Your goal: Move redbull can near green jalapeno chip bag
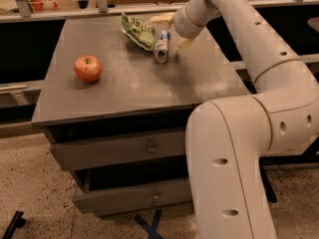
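Evidently delivered — slim silver-and-blue metal can (161,46) lies beside crumpled green foil bag (138,31), claw (171,32) spread wide, close by.

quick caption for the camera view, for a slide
Redbull can lies beside green jalapeno chip bag, open gripper at its far end, apple apart.
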Available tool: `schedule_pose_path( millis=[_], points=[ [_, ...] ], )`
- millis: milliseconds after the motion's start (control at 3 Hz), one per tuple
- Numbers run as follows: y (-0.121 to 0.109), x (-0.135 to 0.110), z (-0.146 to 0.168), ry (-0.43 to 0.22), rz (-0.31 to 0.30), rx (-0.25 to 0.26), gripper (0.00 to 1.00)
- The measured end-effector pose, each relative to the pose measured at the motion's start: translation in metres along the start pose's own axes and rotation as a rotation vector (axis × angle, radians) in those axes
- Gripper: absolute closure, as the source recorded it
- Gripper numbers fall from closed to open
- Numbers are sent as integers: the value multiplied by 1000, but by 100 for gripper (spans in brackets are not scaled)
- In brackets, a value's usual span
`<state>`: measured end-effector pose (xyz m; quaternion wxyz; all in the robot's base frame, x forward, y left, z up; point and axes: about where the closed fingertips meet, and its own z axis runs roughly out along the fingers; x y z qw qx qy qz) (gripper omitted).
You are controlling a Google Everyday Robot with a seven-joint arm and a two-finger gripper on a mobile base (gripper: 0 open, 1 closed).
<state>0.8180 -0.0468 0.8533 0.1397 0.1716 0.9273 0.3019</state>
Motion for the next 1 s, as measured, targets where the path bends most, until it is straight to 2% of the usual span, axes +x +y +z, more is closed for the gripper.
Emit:
schedule_pose_path(
  millis=[1000],
  points=[
    [1,0,-1,0,0,0,0]
  ],
)
